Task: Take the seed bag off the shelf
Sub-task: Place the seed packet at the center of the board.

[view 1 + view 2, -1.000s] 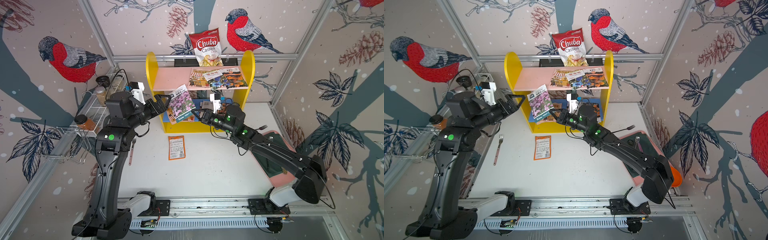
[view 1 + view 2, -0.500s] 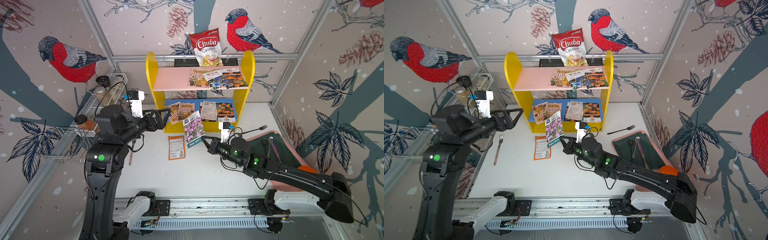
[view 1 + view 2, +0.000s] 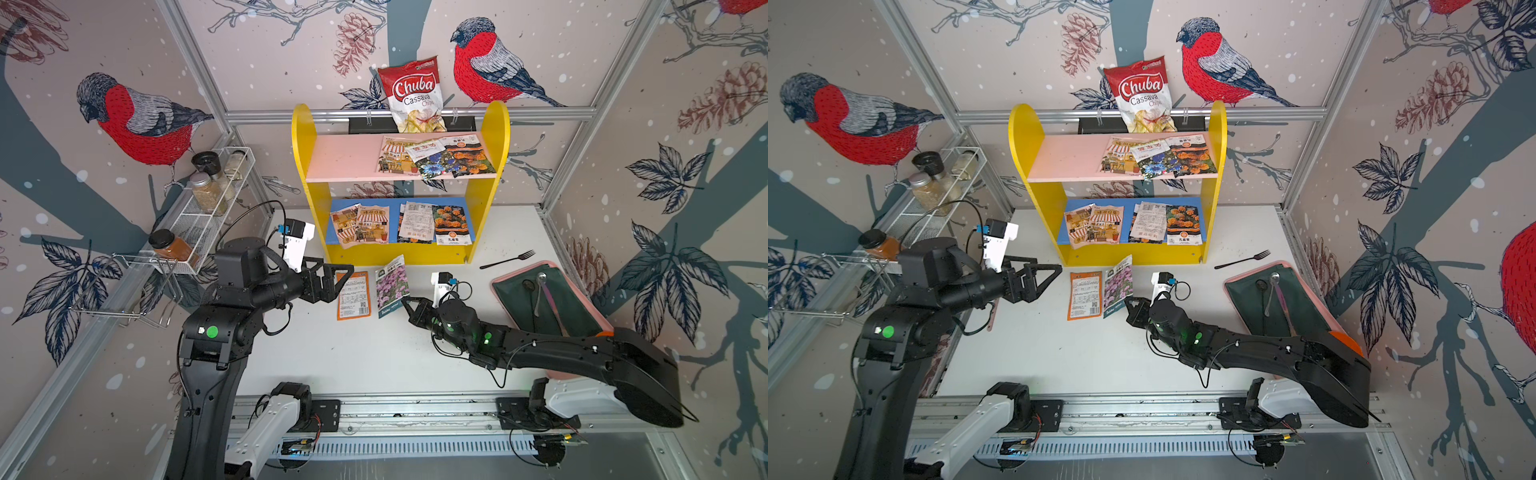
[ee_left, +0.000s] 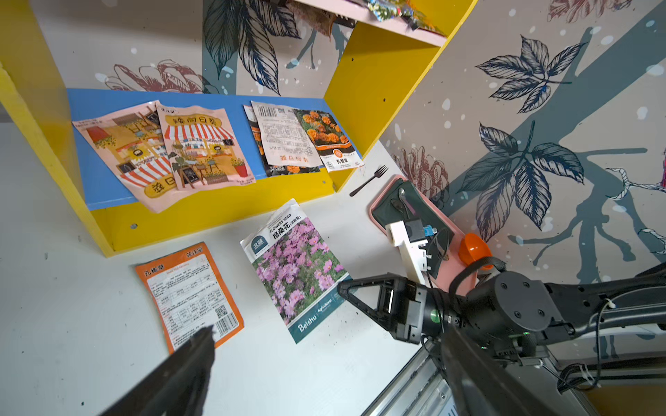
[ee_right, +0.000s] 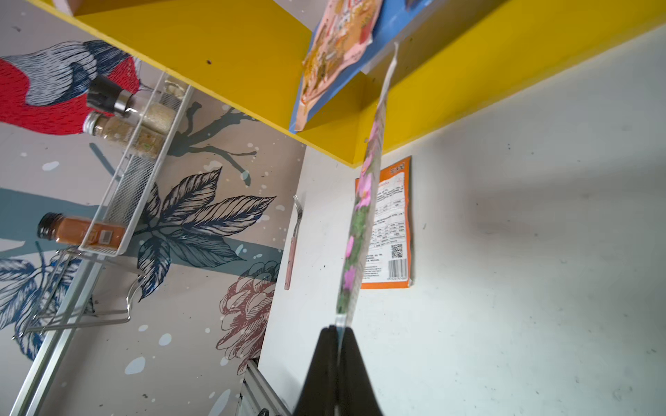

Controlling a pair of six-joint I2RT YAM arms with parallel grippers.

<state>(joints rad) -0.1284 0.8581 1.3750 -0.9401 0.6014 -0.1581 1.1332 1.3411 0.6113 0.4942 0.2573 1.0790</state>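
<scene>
Shelf [image 3: 301, 166] stands on white tabletop [image 3: 374, 361] amid bird-patterned walls [image 3: 270, 54].

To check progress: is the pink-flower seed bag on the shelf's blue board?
No, the right gripper holds the pink-flower seed bag in front of the shelf.

White table [image 3: 374, 357]: shelf [image 3: 305, 141], orange packet [image 3: 353, 300], fork [image 3: 507, 260]

Chips bag [image 3: 415, 95] on back rail; fork [image 3: 508, 260] near tray [image 3: 582, 303]; jars [image 3: 208, 193] in rack [image 3: 195, 226]
</scene>
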